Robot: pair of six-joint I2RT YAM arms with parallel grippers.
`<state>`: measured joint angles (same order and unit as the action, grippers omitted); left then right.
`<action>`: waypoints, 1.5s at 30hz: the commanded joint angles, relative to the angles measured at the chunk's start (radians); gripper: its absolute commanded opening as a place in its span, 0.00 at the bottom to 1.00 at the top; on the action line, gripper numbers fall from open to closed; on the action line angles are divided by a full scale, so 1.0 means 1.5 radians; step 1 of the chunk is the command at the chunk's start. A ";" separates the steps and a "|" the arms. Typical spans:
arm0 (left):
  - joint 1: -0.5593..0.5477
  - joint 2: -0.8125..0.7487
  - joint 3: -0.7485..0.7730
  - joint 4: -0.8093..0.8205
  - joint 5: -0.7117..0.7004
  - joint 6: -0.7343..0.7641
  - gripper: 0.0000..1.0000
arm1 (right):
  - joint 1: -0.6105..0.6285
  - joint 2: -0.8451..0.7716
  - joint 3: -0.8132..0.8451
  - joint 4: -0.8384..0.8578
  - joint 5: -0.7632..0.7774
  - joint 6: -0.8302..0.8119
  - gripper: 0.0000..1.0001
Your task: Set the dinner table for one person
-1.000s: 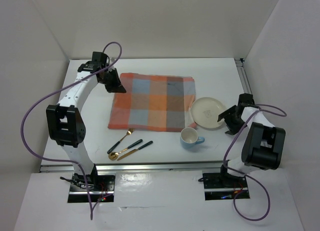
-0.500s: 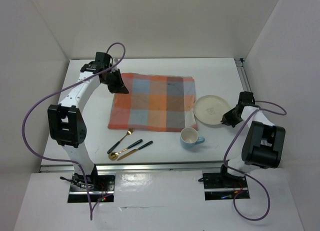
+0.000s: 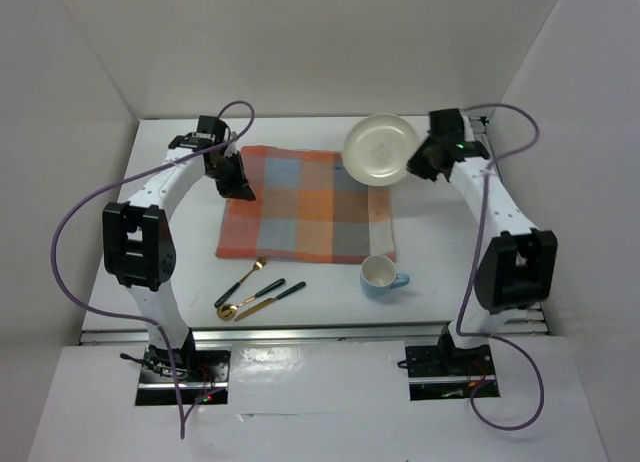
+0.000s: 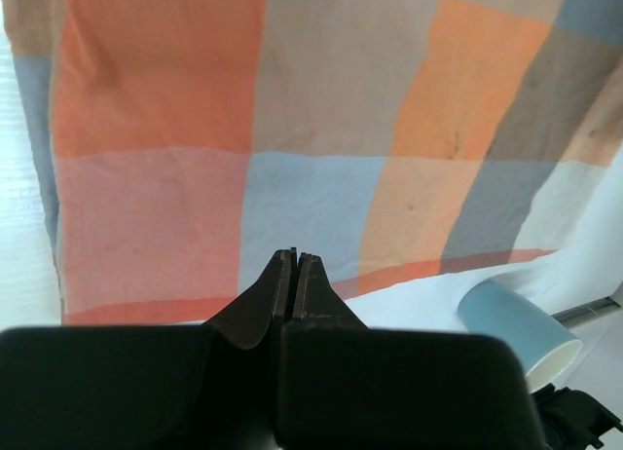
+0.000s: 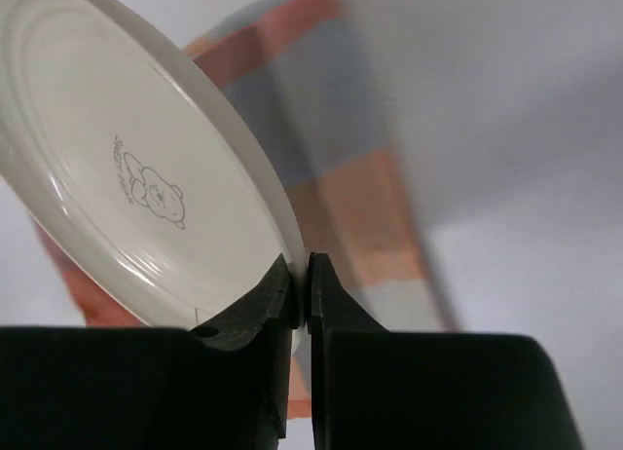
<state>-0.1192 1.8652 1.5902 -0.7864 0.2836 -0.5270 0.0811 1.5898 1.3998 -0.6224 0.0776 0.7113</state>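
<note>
A cream plate (image 3: 381, 149) with a small bear print (image 5: 146, 182) hangs tilted in the air over the far right corner of the checked mat (image 3: 305, 203). My right gripper (image 3: 420, 162) (image 5: 301, 275) is shut on its rim. My left gripper (image 3: 238, 185) (image 4: 294, 260) is shut with nothing in it, low over the mat's left edge. On the white dinner table (image 3: 440, 262) a light blue mug (image 3: 381, 276) stands near the mat's near right corner. A gold fork, spoon and knife with black handles (image 3: 255, 287) lie in front of the mat's near left corner.
White walls close in the table on three sides. A metal rail (image 3: 493, 162) runs along its right edge and another (image 3: 310, 332) along the near edge. The mug's rim (image 4: 526, 333) shows at the lower right of the left wrist view.
My right gripper closed on the plate's rim at the right of the table, then lifted and carried it up to the far right corner of the mat. My left gripper moved slightly lower.
</note>
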 commanded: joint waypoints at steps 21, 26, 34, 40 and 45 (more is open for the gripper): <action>0.064 -0.093 -0.108 0.021 -0.052 -0.023 0.00 | 0.234 0.352 0.184 -0.006 -0.125 -0.009 0.36; 0.064 -0.093 -0.114 0.021 -0.045 -0.017 0.00 | 0.234 0.300 0.205 -0.046 -0.076 -0.009 0.91; 0.064 -0.112 -0.114 0.027 -0.019 -0.011 0.00 | 0.199 0.003 0.049 -0.133 0.072 -0.059 0.73; 0.058 -0.100 -0.102 0.033 -0.005 -0.011 0.00 | 0.195 -0.184 -0.129 -0.238 0.037 0.024 0.61; 0.052 -0.100 -0.096 0.033 -0.005 -0.011 0.00 | 0.239 -0.275 -0.217 -0.298 0.006 0.146 0.61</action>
<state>-0.0357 1.7378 1.4204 -0.7464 0.2562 -0.5526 0.4107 1.2247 1.1156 -0.9516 0.1074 0.7876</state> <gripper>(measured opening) 0.045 0.610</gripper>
